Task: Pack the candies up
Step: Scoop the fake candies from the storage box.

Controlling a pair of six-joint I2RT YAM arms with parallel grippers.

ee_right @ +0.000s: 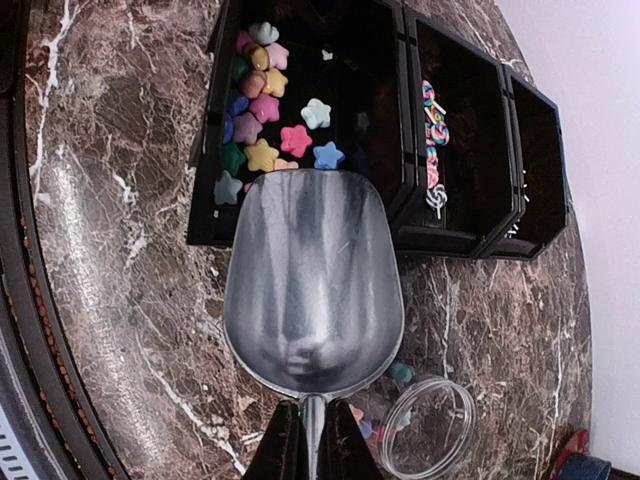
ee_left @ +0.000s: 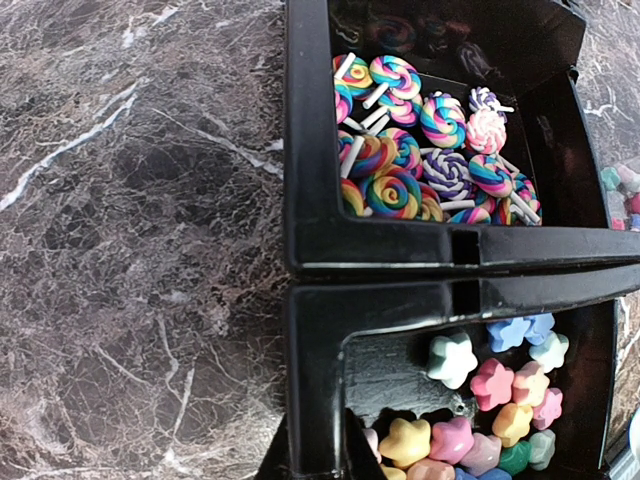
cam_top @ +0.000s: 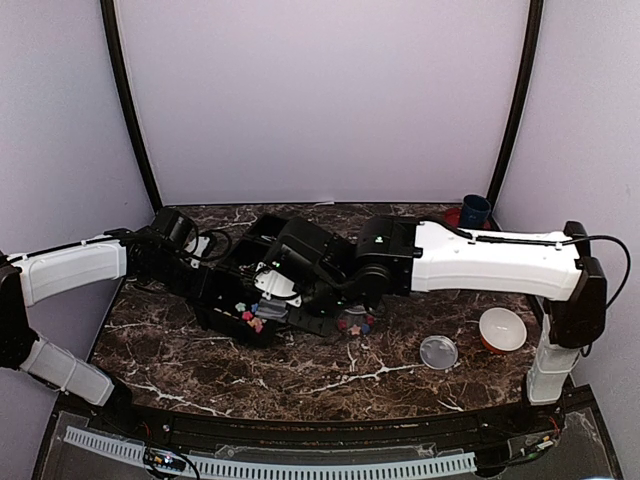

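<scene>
A black three-compartment tray (ee_left: 320, 240) holds the candies. Swirled lollipops (ee_left: 420, 150) fill one compartment and pastel stars (ee_left: 500, 400) lie in the one beside it. My left gripper (ee_left: 325, 445) is shut on the tray's outer wall at the star compartment, one finger on each side. My right gripper (ee_right: 312, 435) is shut on the handle of a silver scoop (ee_right: 312, 285). The scoop is empty, and its mouth is at the near wall of the star compartment (ee_right: 262, 110). In the top view both grippers meet at the tray (cam_top: 215, 300).
A small clear round jar (ee_right: 430, 428) with a few candies stands on the marble, partly under the scoop. In the top view its clear lid (cam_top: 438, 352) and an orange-and-white bowl (cam_top: 502, 330) lie at the right. A blue cup (cam_top: 475, 210) stands at the back right.
</scene>
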